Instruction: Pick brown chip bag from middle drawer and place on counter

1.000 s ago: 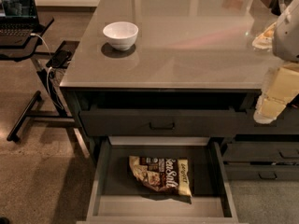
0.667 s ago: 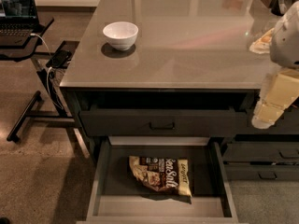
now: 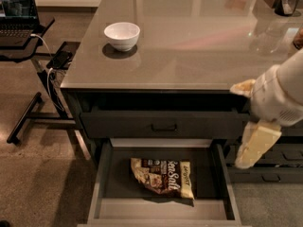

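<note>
- Change since the earlier frames: the gripper (image 3: 250, 118) has dropped lower and drawn in toward the right side of the middle drawer (image 3: 161, 210). The bag and bowl have not moved.
- Gripper: above and just outside the middle drawer's right wall, level with the closed drawer front (image 3: 163, 125) over it. The pale fingers (image 3: 257, 144) are spread apart with nothing between them.
- Brown chip bag (image 3: 163, 176): lying flat on the middle drawer's floor, a little right of centre, lettering up, apart from all four walls.
- Middle drawer: pulled fully out, dark and shallow, holding only the bag.
- Step in hand, as judged: reaching in for the bag.
  - Carry the gripper inward over the right wall before lowering it.
  - Keep the arm clear of the counter (image 3: 189, 46) edge overhanging the middle drawer.
  - Pinch the crinkly bag at a raised fold or end rather than pressing onto it flat.
- Counter: glossy grey-taupe slab above and behind the middle drawer, with wide bare space over it for the placement.
- White bowl (image 3: 122, 35): on the counter, up and left of the middle drawer.
- Laptop (image 3: 16, 8): on a black stand, far up and left of the middle drawer.
- Floor (image 3: 42, 183): speckled brown, left of the middle drawer.
</note>
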You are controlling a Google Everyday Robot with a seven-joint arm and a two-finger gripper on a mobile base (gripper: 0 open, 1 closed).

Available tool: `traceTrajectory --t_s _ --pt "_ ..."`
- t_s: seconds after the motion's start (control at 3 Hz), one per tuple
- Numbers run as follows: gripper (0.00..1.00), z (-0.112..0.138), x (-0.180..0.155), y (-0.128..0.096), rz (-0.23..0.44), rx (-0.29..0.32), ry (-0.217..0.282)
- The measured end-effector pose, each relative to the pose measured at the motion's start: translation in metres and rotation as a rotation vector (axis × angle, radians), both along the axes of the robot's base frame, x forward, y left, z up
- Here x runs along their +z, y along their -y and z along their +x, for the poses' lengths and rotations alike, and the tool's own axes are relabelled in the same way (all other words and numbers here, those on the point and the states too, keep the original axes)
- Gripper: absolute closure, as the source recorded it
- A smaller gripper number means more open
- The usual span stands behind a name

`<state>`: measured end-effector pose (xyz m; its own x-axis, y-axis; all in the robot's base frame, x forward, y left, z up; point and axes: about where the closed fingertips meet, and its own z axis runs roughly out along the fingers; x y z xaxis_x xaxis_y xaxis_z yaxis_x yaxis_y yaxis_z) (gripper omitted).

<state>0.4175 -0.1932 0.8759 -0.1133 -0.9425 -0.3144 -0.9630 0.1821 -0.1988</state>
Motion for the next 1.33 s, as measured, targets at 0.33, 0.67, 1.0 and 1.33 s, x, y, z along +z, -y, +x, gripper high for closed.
traceTrajectory --t_s 0.33,0.67,1.0,1.33 --pt "0.00 0.004 -0.063 -0.008 0.059 0.030 0.003" --pt "0.00 0.004 -0.062 -0.008 0.058 0.030 0.003" --pt "0.00 0.003 -0.079 -0.014 0.081 0.041 0.003" --pt "0.00 0.004 -0.133 -0.025 0.163 0.044 -0.001"
